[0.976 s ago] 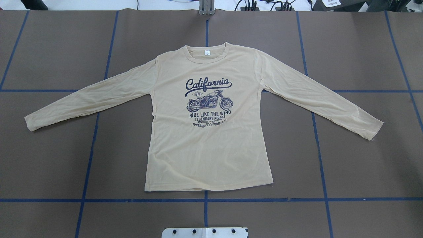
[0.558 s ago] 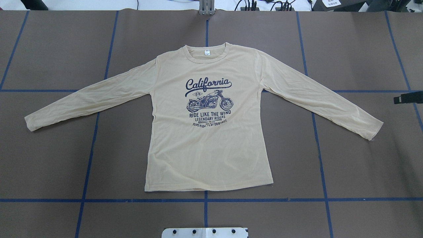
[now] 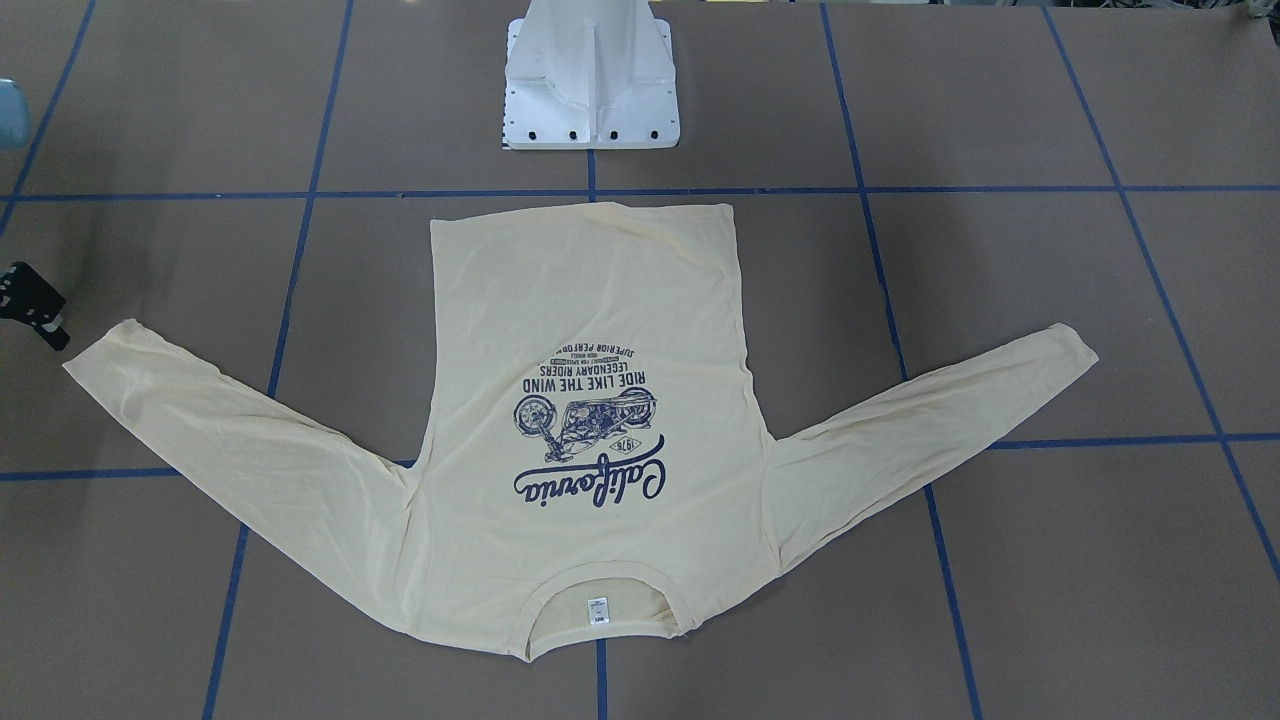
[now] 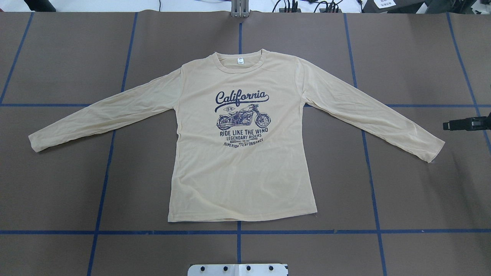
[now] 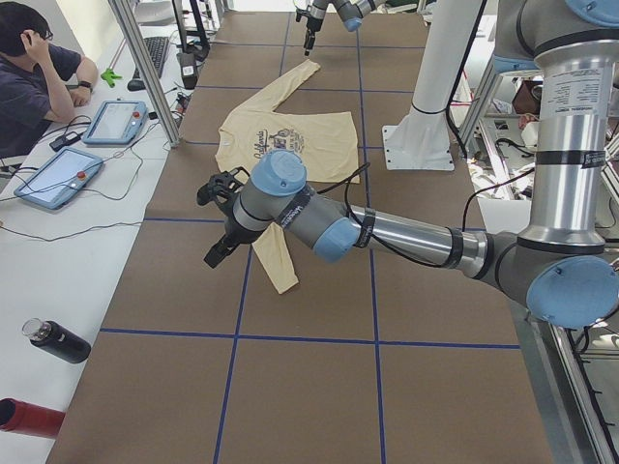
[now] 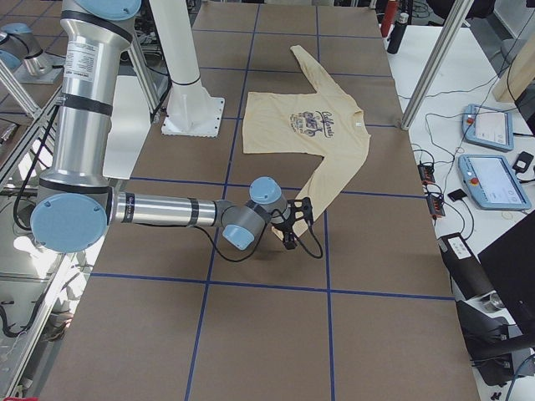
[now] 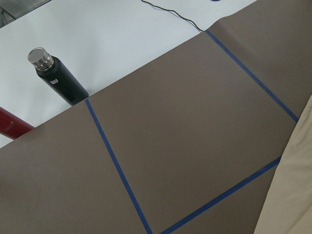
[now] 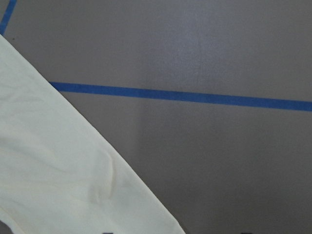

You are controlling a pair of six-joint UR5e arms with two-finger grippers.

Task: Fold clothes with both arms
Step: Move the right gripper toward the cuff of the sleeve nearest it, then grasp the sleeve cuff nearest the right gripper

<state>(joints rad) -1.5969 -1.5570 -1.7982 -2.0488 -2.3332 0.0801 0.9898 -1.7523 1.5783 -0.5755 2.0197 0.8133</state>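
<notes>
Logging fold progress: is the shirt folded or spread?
Spread. The shirt lies flat, print up, both sleeves stretched out to the sides, hem straight, no fold visible anywhere.

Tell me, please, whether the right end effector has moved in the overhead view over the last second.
Yes. The right end effector has come in from the view's right edge, across the blue tape line, toward the T-shirt's sleeve cuff.

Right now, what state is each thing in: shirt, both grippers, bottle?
Shirt: spread flat, print up, sleeves out, unfolded.
Right gripper: beside one cuff, not touching it; open or shut unclear.
Left gripper: near the other cuff, clear of it; open or shut unclear.
Black bottle: capped.
</notes>
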